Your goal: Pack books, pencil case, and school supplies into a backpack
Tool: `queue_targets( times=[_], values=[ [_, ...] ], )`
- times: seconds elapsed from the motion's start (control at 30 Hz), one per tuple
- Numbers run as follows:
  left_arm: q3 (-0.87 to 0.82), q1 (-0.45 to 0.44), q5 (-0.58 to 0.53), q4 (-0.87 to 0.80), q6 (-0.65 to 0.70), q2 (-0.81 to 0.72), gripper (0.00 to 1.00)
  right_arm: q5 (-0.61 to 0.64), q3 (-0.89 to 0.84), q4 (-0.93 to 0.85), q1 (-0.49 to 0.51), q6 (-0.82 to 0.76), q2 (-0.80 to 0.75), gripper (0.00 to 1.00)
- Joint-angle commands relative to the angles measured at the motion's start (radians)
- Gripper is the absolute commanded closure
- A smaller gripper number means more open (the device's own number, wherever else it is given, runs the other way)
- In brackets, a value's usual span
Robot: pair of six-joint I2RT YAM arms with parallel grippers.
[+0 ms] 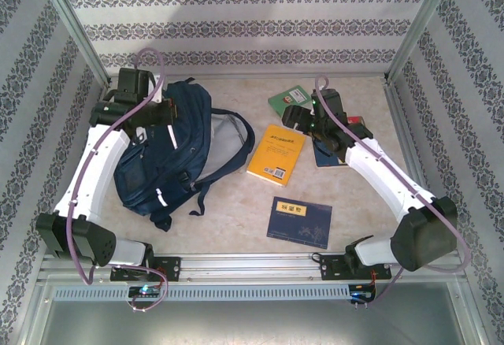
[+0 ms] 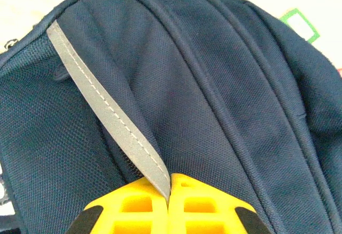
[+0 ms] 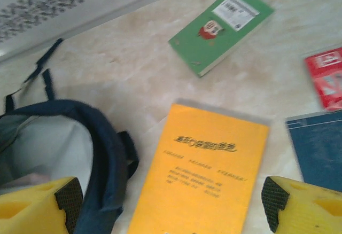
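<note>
Nearest the arm bases, a navy book (image 1: pixel 299 222) lies flat on the table (image 1: pixel 236 219), apart from everything else and under neither claw. Farther in lies the orange-yellow book (image 1: pixel 276 153) (image 3: pixel 203 170), and the coming move looks to turn on it: the right claw (image 1: pixel 303 121) (image 3: pixel 171 204) hangs over its far end with its 2 fingers spread wide and nothing between them. In the wrist view the book's long axis runs away from the claw, so the fingers bracket its short width, and the right arm is plainly the nearer one. Just right of it a second navy book (image 1: pixel 324 156) (image 3: pixel 318 148) lies close beside the right finger and could be caught in a closing grip. A red booklet (image 3: pixel 325 76) sits beyond that. To the left is the backpack (image 1: pixel 169 152) (image 3: pixel 101 154) (image 2: pixel 224 111), mouth gaping toward the book with pale lining showing, and a dark strap (image 1: pixel 213 173) trails across the table between them. The left claw (image 1: pixel 161 113) (image 2: pixel 170 183) is pinched fully closed on a grey strip (image 2: pixel 107 116) of the pack's upper end, seemingly holding the mouth open. Farthest back, near the wall, lies the green booklet (image 1: pixel 288 96) (image 3: pixel 220 28), clear of the book's likely path.
</note>
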Motion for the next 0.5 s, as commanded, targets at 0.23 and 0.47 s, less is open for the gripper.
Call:
queue_targets(
  times=[0.23, 0.47],
  values=[
    [-0.172, -0.066, 0.071, 0.064, 0.008, -0.054, 1.00, 0.096, 0.141, -0.061, -0.134, 0.000, 0.160, 0.12],
    [-0.129, -0.159, 0.014, 0.107, 0.009, 0.115, 1.00, 0.049, 0.341, -0.184, -0.284, -0.113, 0.390, 0.11]
  ],
)
